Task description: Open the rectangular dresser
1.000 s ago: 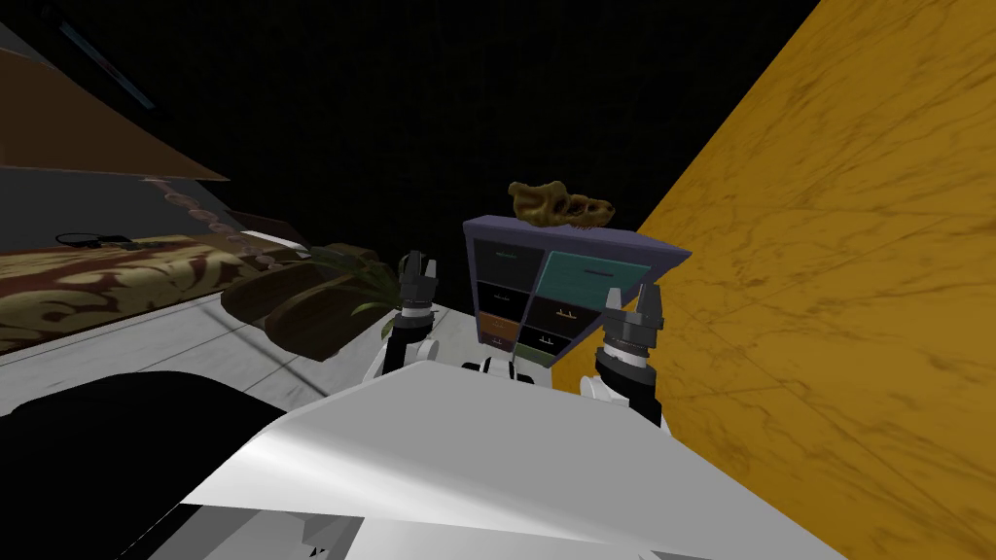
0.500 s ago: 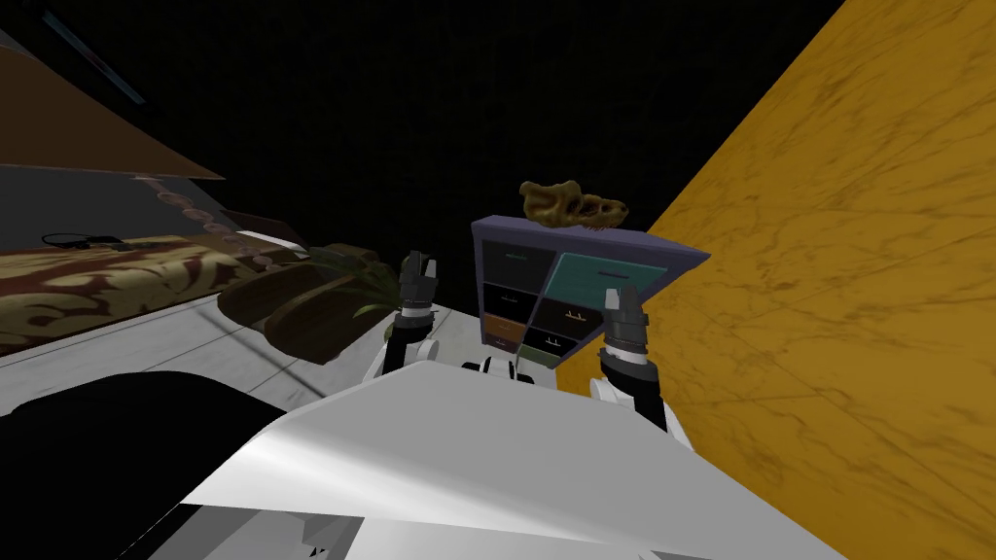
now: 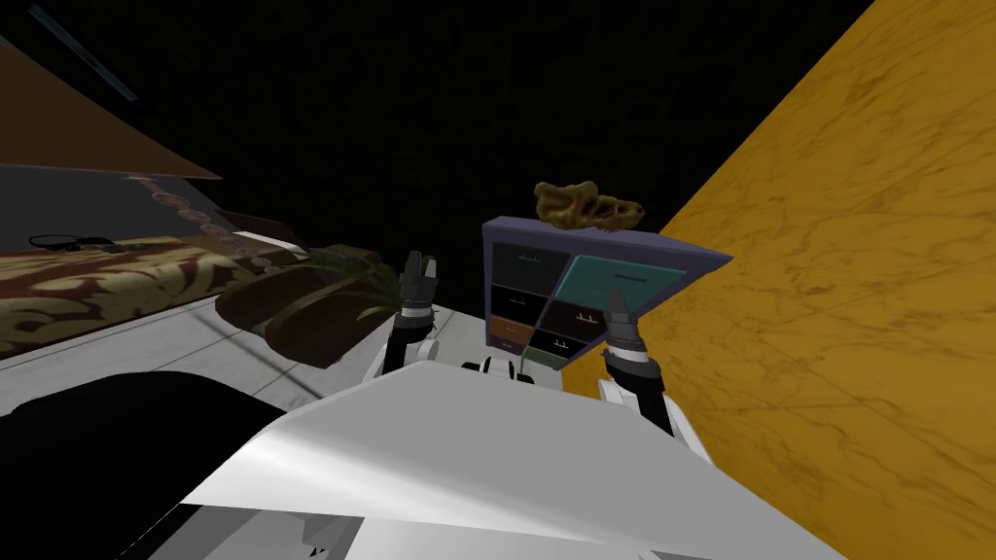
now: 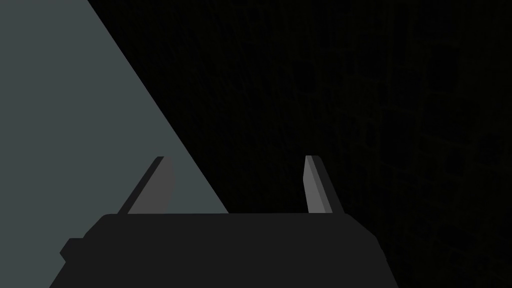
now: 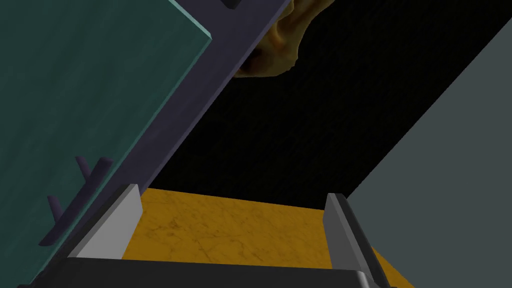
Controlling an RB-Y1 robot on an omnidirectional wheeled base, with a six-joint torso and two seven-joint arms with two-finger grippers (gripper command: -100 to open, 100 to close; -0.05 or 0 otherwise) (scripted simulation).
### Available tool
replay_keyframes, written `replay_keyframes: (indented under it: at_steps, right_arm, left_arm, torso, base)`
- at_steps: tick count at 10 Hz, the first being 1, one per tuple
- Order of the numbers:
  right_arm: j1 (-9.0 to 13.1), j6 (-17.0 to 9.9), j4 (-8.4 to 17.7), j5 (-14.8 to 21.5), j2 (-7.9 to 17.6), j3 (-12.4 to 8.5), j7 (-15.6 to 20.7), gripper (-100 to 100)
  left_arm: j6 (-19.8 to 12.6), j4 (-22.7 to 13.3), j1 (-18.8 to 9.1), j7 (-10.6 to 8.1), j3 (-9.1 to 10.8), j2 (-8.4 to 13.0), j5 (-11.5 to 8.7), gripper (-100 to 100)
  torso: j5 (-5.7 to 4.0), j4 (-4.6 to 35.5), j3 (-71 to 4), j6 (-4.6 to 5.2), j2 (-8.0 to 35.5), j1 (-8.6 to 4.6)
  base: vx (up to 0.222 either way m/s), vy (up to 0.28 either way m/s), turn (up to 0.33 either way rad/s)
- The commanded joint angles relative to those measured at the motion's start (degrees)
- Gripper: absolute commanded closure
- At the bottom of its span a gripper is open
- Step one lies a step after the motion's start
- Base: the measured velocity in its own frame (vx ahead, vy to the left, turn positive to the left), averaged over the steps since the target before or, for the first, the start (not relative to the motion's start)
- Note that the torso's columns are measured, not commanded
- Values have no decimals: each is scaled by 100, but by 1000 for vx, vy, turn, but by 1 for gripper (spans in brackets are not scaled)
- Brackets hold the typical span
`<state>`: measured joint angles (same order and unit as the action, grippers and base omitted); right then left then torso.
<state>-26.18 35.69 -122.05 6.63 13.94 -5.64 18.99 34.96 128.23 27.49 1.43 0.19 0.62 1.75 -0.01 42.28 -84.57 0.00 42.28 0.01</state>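
Note:
The dresser is a purple-framed box with several drawers, standing against the ochre wall. Its top right drawer is teal, the others dark, one orange. My right gripper is raised in front of the teal drawer, open. In the right wrist view the teal drawer front and its dark bar handle lie just off one fingertip; the right gripper holds nothing. My left gripper is raised left of the dresser; in its wrist view the left gripper is open and empty.
A golden-brown lumpy ornament sits on the dresser top. A dark planter with green leaves stands left of it on the pale floor. Further left is a patterned bed. A black area lies behind the dresser.
I have moved closer and turned; the dresser has shifted right and looms larger. My right gripper has rotated, its fingers now seen edge-on, and sits over the teal drawer.

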Motion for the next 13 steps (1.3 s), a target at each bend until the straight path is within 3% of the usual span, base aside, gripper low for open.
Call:
replay_keyframes:
  at_steps: [1,13]
  right_arm:
    - [78,-28,141,142,131,-128,401,-100]
    - [373,-79,772,728,616,-667,1922,-100]
  left_arm:
    - [0,0,0,0,0,0,0,0]
    - [0,0,0,0,0,0,0,0]
  torso:
    - [1,0,-1,-1,-1,-2]
    - [3,0,-1,-1,-2,8]
  base:
    - [19,91,-10]
    - [10,98,-14]
